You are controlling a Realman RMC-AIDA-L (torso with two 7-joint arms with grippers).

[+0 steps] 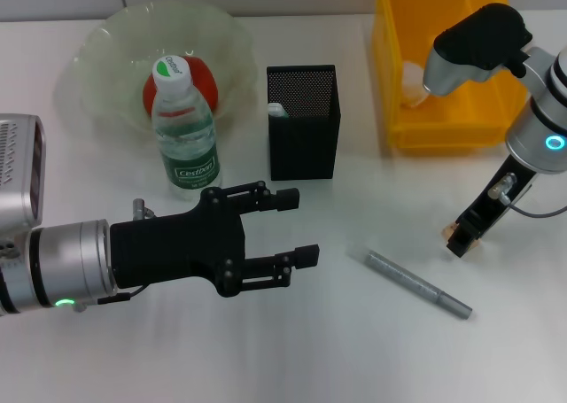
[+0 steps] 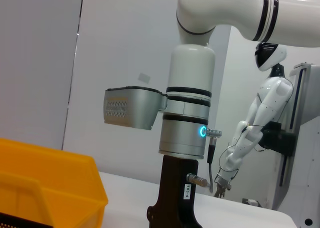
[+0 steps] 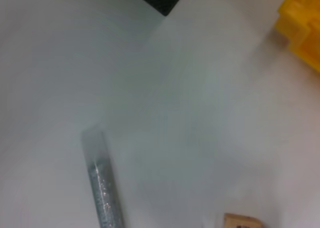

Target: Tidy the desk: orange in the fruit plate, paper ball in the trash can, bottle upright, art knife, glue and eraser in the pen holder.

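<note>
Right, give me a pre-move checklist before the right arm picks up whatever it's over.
1. Orange in the fruit plate: ok.
2. Bottle upright: ok, standing in front of the plate.
3. Art knife stowed: not ok, lying flat on the desk, apart from the pen holder.
4. Eraser stowed: not ok, on the desk at the right gripper; whether it is gripped: cannot tell.
5. Paper ball in the trash can: ok, partly behind the right arm.
6. Left gripper out of the way: ok, open and empty, clear of the knife.
</note>
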